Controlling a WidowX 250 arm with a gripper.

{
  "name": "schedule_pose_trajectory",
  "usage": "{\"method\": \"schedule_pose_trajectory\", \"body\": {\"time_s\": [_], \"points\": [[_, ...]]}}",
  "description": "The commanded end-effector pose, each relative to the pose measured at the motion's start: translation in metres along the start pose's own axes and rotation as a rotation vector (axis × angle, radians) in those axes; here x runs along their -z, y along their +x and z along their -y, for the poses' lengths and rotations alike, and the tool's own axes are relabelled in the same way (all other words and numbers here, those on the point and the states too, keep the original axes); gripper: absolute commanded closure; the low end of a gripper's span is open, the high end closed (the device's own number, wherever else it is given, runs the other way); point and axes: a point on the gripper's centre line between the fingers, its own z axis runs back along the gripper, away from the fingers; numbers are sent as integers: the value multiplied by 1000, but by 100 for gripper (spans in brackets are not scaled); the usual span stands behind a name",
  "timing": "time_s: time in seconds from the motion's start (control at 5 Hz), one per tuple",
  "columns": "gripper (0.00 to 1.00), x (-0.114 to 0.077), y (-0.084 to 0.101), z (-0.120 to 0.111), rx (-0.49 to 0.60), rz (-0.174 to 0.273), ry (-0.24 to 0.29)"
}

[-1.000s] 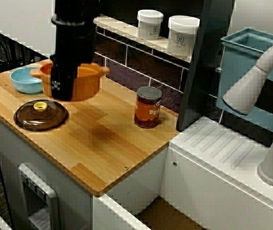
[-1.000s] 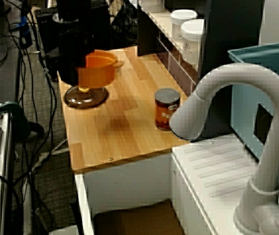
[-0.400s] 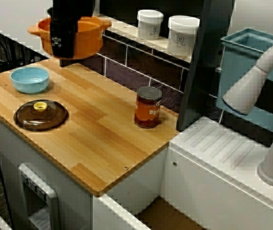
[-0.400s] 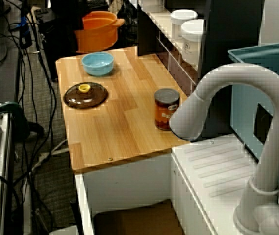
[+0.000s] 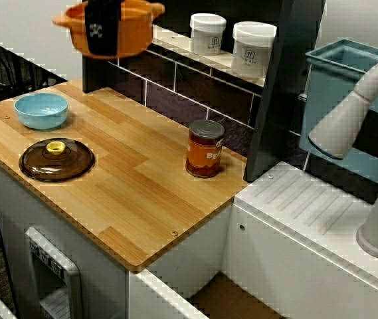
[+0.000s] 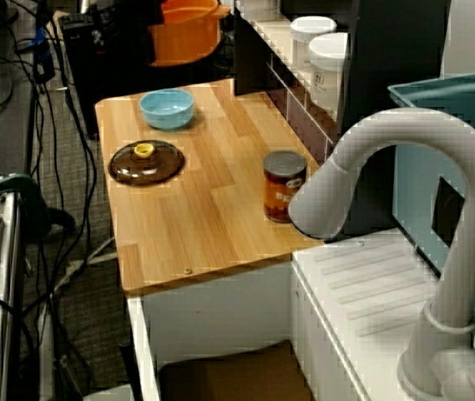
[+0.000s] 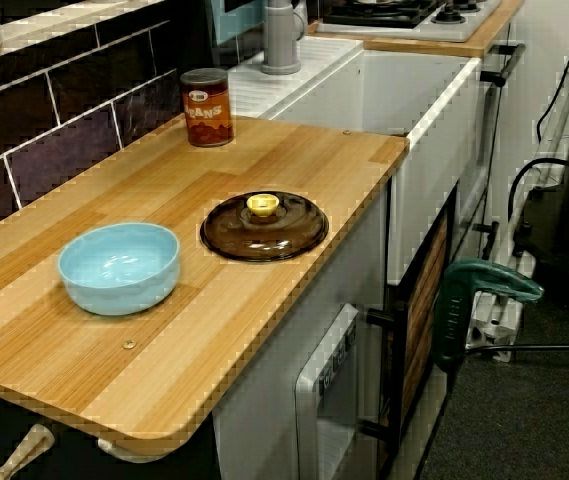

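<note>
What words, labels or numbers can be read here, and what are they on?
"BEANS": on the can, across its orange label.
Dark mark on the left jar and the right jar: too small to read.
White mark on the black gripper, which holds the pot: blurred, unreadable.

Top edge crops pincer (image 5: 102,38) and orange pot (image 5: 139,32).
</note>
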Motion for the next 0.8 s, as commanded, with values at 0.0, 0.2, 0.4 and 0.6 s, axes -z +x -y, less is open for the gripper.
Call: {"method": "schedule_pose_trajectory", "body": {"time_s": [0.0,0.2,0.4,0.6], "points": [[100,-24,-2,-25,-14,45,16],[100,-12,-6,-32,-34,42,16],[100,14,-6,-35,-45,10,31],[100,37,-4,-37,-63,-16,52]]}}
